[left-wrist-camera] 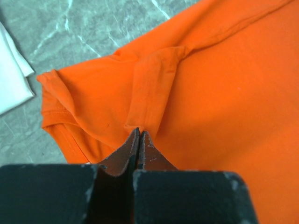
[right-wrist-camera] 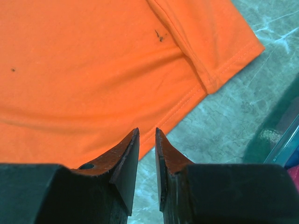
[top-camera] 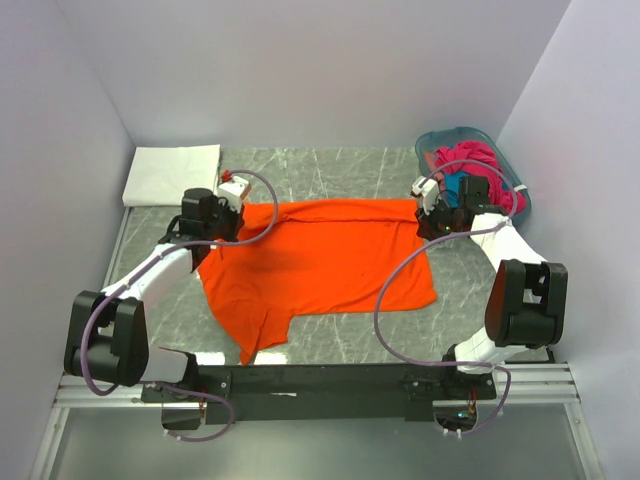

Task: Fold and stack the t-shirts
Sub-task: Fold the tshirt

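orange t-shirt (top-camera: 320,260) lies spread flat on the marbled table (top-camera: 330,170), its long axis running left to right across the space in front of both arms, one sleeve trailing toward the near edge on the left. folded white t-shirt (top-camera: 172,172) sits at the far left corner, well apart. teal basket (top-camera: 500,150) at the far right holds a heap of magenta cloth (top-camera: 475,160) with some blue under it. left gripper (left-wrist-camera: 139,133) is raised above the shirt's far left corner, jaws pressed tight together, tips over a doubled flap of cloth by the sleeve seam; cannot tell whether any fabric is nipped between them. right gripper (right-wrist-camera: 147,133) hangs over the far right corner, jaws only a narrow slot apart, nothing between them, the hemmed edge just ahead and bare table beyond it. each arm has its own end of the far edge nearest; neither has to cross over. judgement: the coming fold turns on that far edge, lifted at both ends and carried toward the arms across the short axis. the right needs to take hold first.
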{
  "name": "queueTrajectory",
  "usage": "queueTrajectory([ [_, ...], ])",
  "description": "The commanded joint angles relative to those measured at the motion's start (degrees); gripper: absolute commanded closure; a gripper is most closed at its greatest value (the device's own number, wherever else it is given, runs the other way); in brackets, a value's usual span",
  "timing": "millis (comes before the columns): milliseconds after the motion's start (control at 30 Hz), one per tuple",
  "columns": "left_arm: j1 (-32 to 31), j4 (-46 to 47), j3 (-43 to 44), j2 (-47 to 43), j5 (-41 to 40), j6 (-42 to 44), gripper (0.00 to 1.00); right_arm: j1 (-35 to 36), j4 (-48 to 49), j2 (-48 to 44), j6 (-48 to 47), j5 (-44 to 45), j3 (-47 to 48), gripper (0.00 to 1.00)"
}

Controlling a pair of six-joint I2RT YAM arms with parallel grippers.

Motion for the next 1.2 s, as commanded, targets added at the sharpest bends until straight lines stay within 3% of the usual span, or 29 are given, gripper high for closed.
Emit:
queueTrajectory([
  [0, -0.6, -1.0, 0.8, -2.0, -0.2, -0.5, 0.99, -0.2, 1.1, -2.2, 0.1, -1.5, -0.3, 0.72],
  [467, -2.9, -5.1, 1.5, 0.9, 1.3, -0.4, 0.96, -0.1, 1.1, -2.0, 0.4, -1.6, -0.4, 0.72],
  [500, -2.9, -6.0, 1.8, 2.1, 1.9, -0.4, 0.93, -0.2, 1.2, -2.1, 0.3, -1.7, -0.4, 0.72],
  [567, -2.9, -10.0, 3.4, 3.7, 4.5, -0.5, 0.77, -0.1, 1.3, -2.2, 0.6, -1.7, -0.2, 0.72],
  [633, -2.9, -14.7, 4.6, 5.5, 7.2, -0.7, 0.55, -0.1, 1.3, -2.2, 0.7, -1.8, -0.2, 0.72],
  [700, -2.9, -16.8, 6.1, 6.1, 10.5, -2.1, 0.46, -0.2, 1.5, -2.0, 0.8, -1.8, -0.2, 0.72],
  [767, -2.9, -16.2, 7.2, 5.3, 8.4, -4.3, 0.41, -0.3, 1.6, -2.0, 1.1, -1.9, 0.0, 0.72],
  [833, -2.8, -13.9, 7.8, 3.2, 1.8, -8.0, 0.25, -0.1, 1.4, -2.0, 1.3, -2.3, 0.3, 0.72],
  [867, -2.6, -11.9, 8.3, 2.9, -0.2, -8.9, 0.23, -0.1, 1.2, -1.9, 1.4, -2.4, 0.4, 0.72],
  [1000, 0.1, -13.9, 15.5, 10.9, 1.5, -13.1, 0.24, -0.1, -0.3, -2.6, 2.4, -2.9, 0.8, 0.72],
  [1033, 0.6, -14.7, 19.0, 13.3, 5.3, -12.9, 0.30, -0.1, -0.6, -3.1, 2.8, -3.2, 0.8, 0.72],
  [1167, 1.6, -18.4, 27.2, 24.4, 9.9, -13.3, 0.36, 0.4, -3.2, -4.2, 5.0, -3.9, 1.6, 0.70],
])
